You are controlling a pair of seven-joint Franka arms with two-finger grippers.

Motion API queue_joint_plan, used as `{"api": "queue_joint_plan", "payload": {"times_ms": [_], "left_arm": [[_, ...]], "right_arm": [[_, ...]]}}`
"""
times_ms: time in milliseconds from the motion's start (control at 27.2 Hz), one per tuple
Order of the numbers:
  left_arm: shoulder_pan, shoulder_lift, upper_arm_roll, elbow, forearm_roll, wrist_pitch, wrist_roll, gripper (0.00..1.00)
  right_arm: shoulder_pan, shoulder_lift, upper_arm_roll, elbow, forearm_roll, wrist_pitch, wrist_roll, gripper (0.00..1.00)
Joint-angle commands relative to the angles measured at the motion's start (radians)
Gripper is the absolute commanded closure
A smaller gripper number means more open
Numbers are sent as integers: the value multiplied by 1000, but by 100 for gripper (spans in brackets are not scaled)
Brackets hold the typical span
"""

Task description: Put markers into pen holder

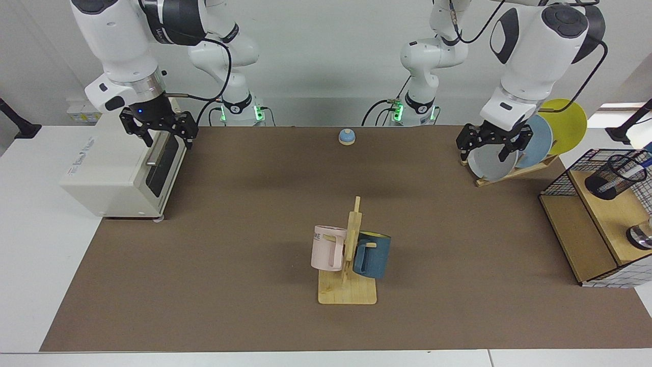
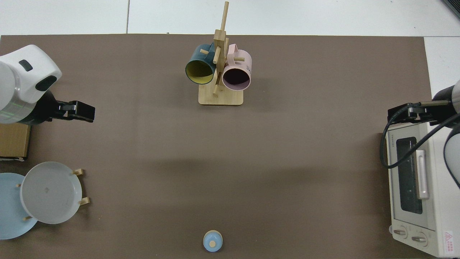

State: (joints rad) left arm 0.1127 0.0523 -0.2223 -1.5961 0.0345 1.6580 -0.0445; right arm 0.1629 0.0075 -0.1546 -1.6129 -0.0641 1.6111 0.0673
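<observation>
Marker (image 1: 641,168) sits in the pen holder (image 1: 611,177) at the table's edge; left gripper (image 1: 493,147) hangs spread and empty, right gripper (image 1: 159,133) waits, likewise.

White arms, grey joints, black cables (green base lights).

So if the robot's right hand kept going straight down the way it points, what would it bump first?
Probably the toaster oven: the right hand points down, open, over its front top edge. Depth is hard to judge.

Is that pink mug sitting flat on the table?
No, the pink mug hangs on a peg of the wooden mug stand, beside the blue mug.
</observation>
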Motion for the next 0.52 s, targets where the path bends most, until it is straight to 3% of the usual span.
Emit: {"api": "queue_joint_plan", "payload": {"times_ms": [0, 184, 479], "left_arm": [[-28, -14, 56, -22, -18, 0, 12, 0], [-113, -15, 142, -27, -18, 6, 21, 0], [-122, -15, 153, -31, -18, 8, 38, 0]], "right_arm": [[-14, -12, 7, -9, 6, 13, -24, 0], [-14, -12, 7, -9, 6, 13, -24, 0], [-14, -12, 7, -9, 6, 13, -24, 0]]}}
